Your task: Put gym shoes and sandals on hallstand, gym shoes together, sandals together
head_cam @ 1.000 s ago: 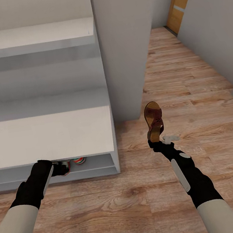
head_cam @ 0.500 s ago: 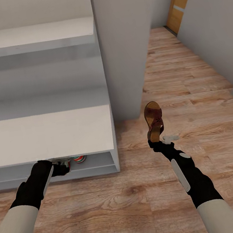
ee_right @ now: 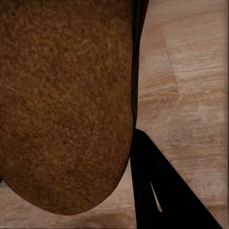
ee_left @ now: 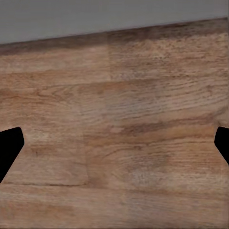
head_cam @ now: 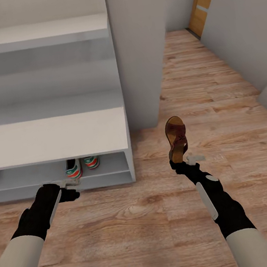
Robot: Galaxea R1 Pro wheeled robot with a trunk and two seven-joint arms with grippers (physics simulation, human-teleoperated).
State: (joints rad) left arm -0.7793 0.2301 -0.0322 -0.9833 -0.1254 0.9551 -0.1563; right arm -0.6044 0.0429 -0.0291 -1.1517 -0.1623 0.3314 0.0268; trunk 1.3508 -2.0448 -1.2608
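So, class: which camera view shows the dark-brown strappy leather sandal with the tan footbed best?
The head view: the dark-brown strappy sandal shows whole there, straps and footbed, held upright by the right gripper above the wood-plank floor. The right wrist view gives just a close-up of its brown surface. The left wrist view looks at floor planks.

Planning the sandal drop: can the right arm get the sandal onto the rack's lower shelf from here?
Probably yes. The right gripper holds the sandal over bare floor beside the hallstand. The lower shelf's front is open; the gym shoes take little of it. The end panel means swinging round to the front.
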